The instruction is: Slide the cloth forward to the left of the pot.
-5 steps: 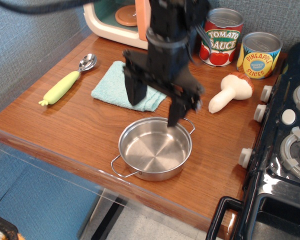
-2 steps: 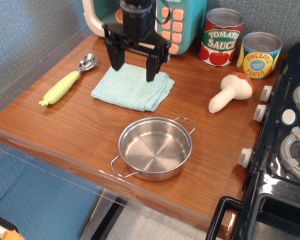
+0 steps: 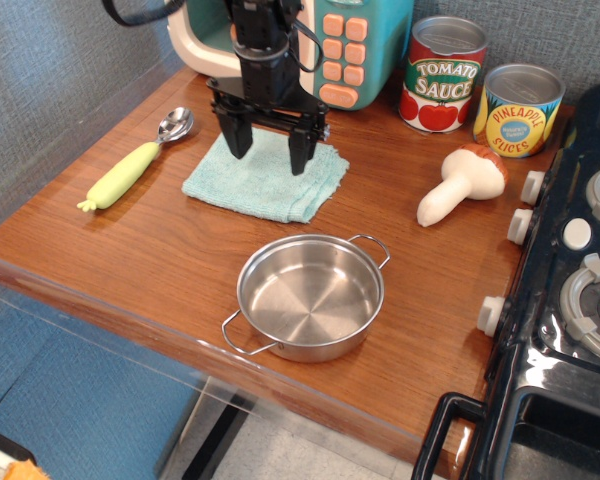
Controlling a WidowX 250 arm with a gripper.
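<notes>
The wooden counter [image 3: 130,250] carries the cloth [image 3: 265,180], pot [image 3: 310,295], spoon [image 3: 135,165], mushroom [image 3: 460,185] and two cans [image 3: 480,90].

- Light is bright, even and soft across the brown wooden countertop [image 3: 130,250].
- The shallow round stainless-steel pot [image 3: 311,296] shows mild highlights on rim and floor.
- The glossy black stove [image 3: 570,300] carries small white glints.
- Shadows under objects are short and faint.
- Focus is sharp overall; no motion blur shows.
</notes>
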